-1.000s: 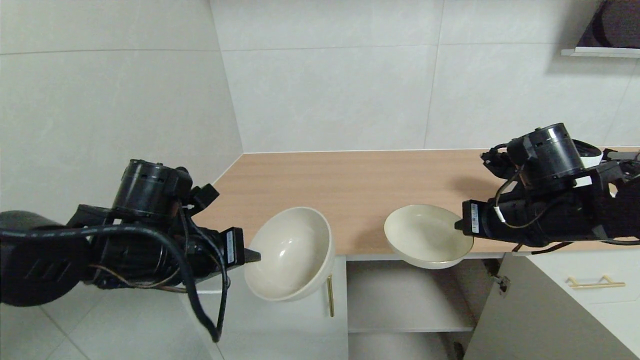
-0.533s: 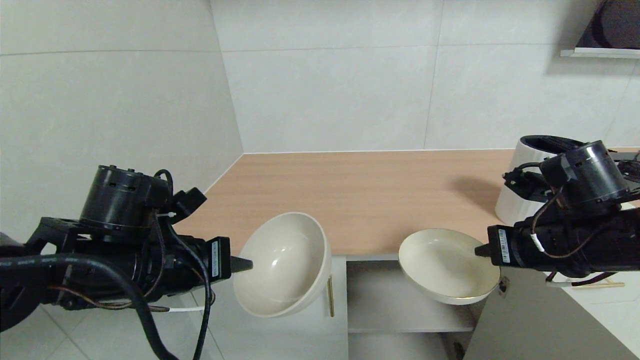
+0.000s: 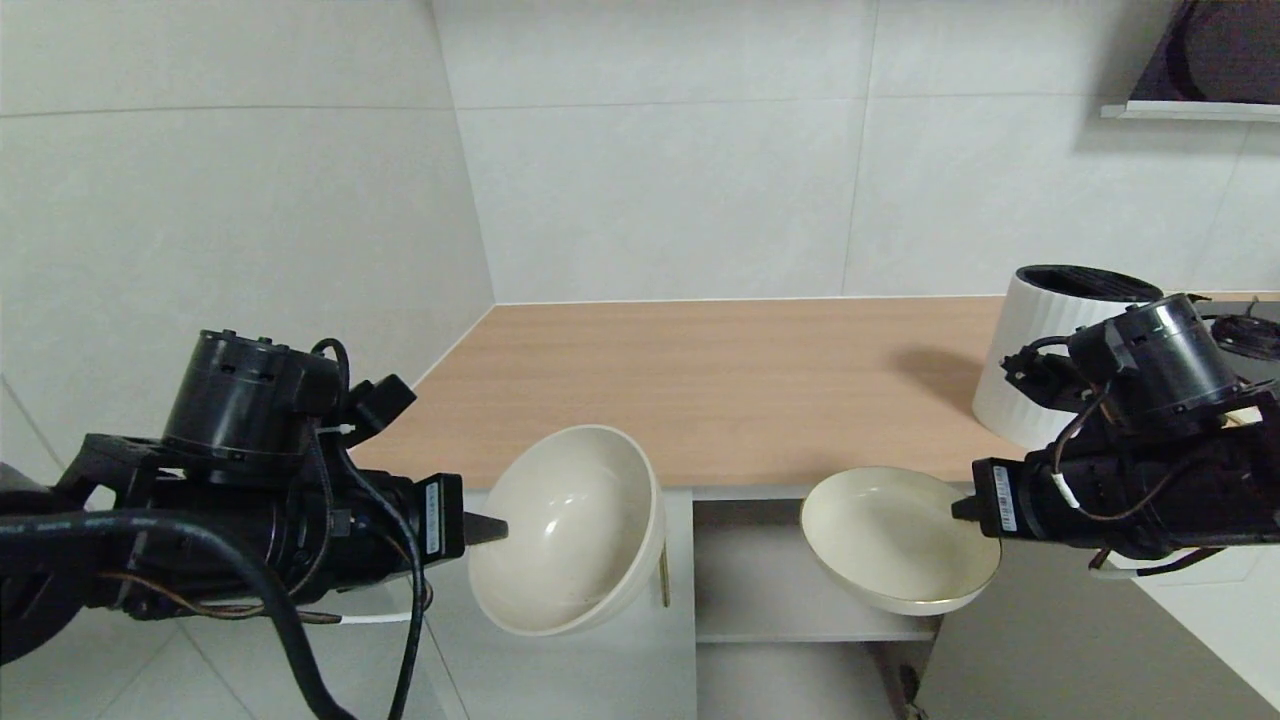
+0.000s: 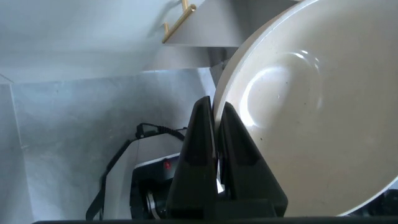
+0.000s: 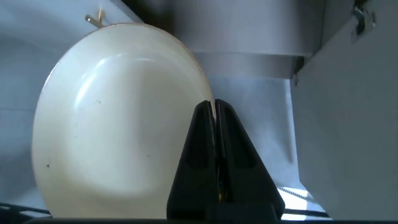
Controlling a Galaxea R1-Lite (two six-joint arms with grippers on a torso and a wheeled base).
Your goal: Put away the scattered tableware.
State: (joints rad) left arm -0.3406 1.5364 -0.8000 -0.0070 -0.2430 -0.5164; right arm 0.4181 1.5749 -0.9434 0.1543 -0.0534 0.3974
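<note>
Clearly both arms are loaded. The left gripper (image 3: 498, 528), at lower left of the head view, is pinched narrow on the rim of a deep bowl (image 3: 575, 525), which tilts on edge just right of it. At lower right, the right gripper (image 3: 962, 508) clamps a shallow bowl (image 3: 890, 540) the same way, nearly level. Holding by the rim leaves each bowl's body free to slide in. The shallow one hangs before the open cupboard's shelf (image 3: 780, 631), lower centre, its door (image 3: 1050, 640) standing open, likely their destination beneath the counter (image 3: 720, 380).
</note>
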